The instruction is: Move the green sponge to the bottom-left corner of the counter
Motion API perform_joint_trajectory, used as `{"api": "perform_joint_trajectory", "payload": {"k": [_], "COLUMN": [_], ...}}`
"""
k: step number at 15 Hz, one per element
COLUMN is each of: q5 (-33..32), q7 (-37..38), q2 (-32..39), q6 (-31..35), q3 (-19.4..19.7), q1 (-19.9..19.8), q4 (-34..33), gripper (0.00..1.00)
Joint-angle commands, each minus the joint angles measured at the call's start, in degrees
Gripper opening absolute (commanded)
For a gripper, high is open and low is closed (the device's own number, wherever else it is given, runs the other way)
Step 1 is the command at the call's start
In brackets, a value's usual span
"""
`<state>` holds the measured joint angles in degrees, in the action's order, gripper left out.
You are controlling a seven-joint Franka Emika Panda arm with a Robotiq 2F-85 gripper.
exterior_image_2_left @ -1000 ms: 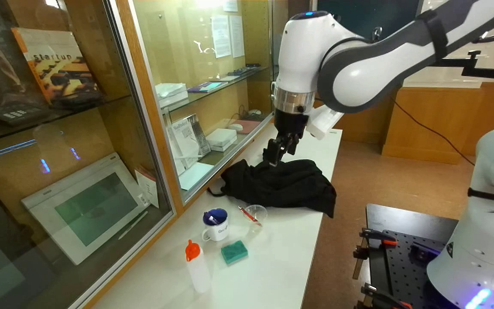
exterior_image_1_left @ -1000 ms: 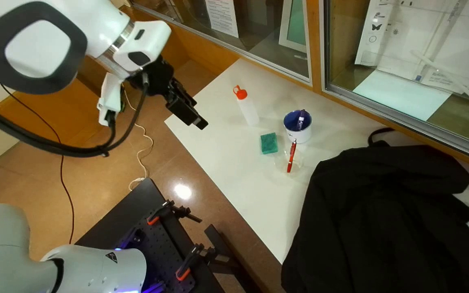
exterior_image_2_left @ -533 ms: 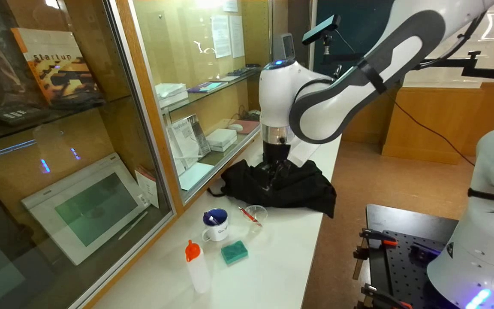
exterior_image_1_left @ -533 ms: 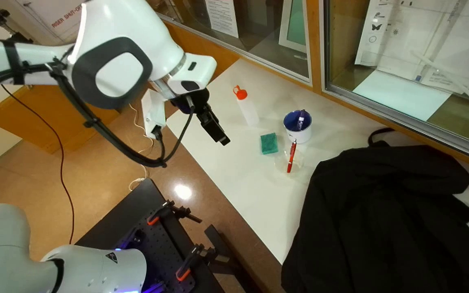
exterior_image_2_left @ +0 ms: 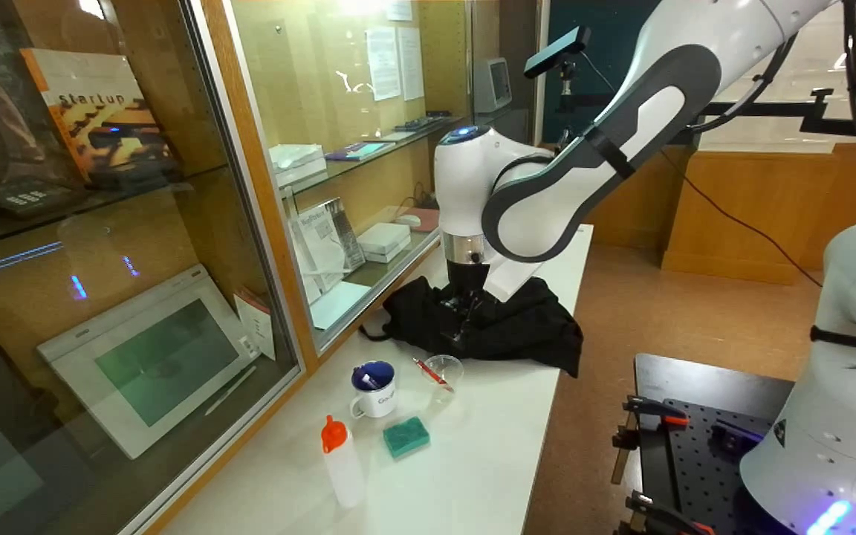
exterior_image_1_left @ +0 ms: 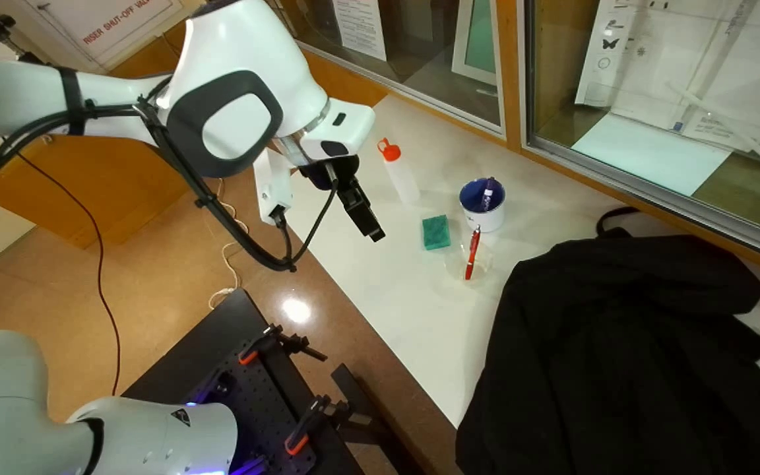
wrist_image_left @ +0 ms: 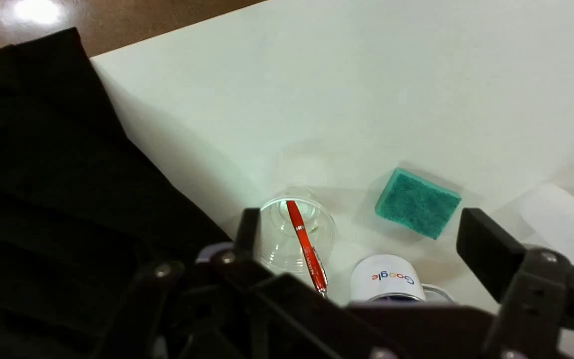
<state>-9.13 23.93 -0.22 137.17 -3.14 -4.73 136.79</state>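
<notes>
The jaws loom closest to the wrist camera, parted wide across the lower part of the frame, one black pad [wrist_image_left: 489,249] at right and its twin left of centre. Beyond them, at bottom right of centre, sits a white "Google"-lettered mug [wrist_image_left: 386,275] with a blue inside; to its left, a red pen [wrist_image_left: 307,248] slants in a clear plastic cup [wrist_image_left: 284,242]. Right of centre, the teal-green rectangular sponge [wrist_image_left: 418,203] lies flat on the cream-white counter [wrist_image_left: 366,99], apart from the jaws and, in the frame, between the cup and a white plastic squeeze bottle [exterior_image_2_left: 345,475] whose orange-red cap is hidden from the wrist camera. A rumpled heap of black fabric [wrist_image_left: 43,174] covers the left side, and shiny brown floor [wrist_image_left: 122,22] shows at upper left.

In both exterior views, a purple-and-white marker [exterior_image_1_left: 487,196] leans inside the mug. In an exterior view, a white-and-grey robot arm [exterior_image_1_left: 241,79] extends from the upper left, its jaws angled downward over the counter, left of the sponge near mid-frame.

In an exterior view, the upright bottle stands lower left of centre, the sponge just right of it, the mug farther back. A wood-framed glass display cabinet [exterior_image_2_left: 261,182] lines the left side, holding a book titled "startup" [exterior_image_2_left: 101,111]. Deeper in, the jaws show dark against the fabric, hard to make out. An orange-brown wooden panel [exterior_image_2_left: 762,215] stands at far upper right.
</notes>
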Motion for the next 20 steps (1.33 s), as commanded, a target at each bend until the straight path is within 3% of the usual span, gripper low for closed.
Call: {"api": "perform_joint_trajectory", "payload": {"k": [1, 8, 12, 15, 20], "q5": [4.5, 16.1, 22.1, 23.6, 22.9], "q7": [-1.3, -6.8, -10.6, -11.1, -8.7], "q2": [4.6, 18.2, 26.1, 30.9, 36.9], "q6": [3.2, 19.6, 28.1, 29.5, 28.1], "q3": [1.9, 1.2, -1.2, -1.7, 0.5], "q1": [1.4, 3.1, 2.2, 2.2, 3.6], "q4": [-1.5, -3.0, -5.7, -9.1, -14.8], "gripper": [1.0, 1.0, 1.0, 1.0, 1.0]}}
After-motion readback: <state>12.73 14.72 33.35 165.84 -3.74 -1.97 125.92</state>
